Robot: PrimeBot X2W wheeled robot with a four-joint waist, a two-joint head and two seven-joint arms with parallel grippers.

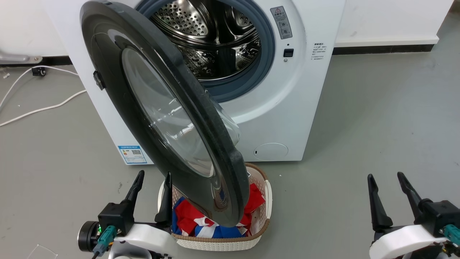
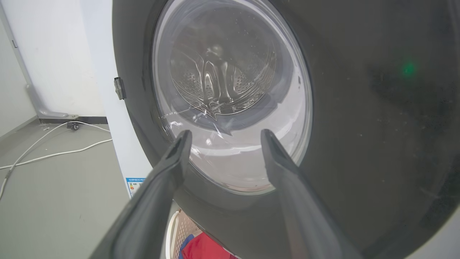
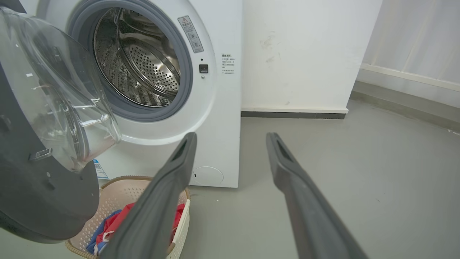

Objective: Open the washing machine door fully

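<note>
The white washing machine (image 1: 273, 108) stands ahead with its steel drum (image 1: 212, 36) exposed. Its glossy black door (image 1: 118, 72), hinged at the left, swings out toward me, roughly at a right angle to the front, its lower edge hanging over the basket. In the left wrist view the door (image 2: 359, 108) looms close with its glass window (image 2: 230, 90) right ahead of my open left gripper (image 2: 224, 138); the fingertips look just short of it. That left gripper (image 1: 152, 178) sits at the lower left, beside the door's outer face. My right gripper (image 1: 386, 178) is open over bare floor at the lower right, holding nothing.
A beige laundry basket (image 1: 264, 216) with red, white and blue clothes sits on the floor under the door's lower edge. White cables (image 1: 43, 108) trail across the grey floor at the left. A wall runs behind the machine, and open floor lies to its right.
</note>
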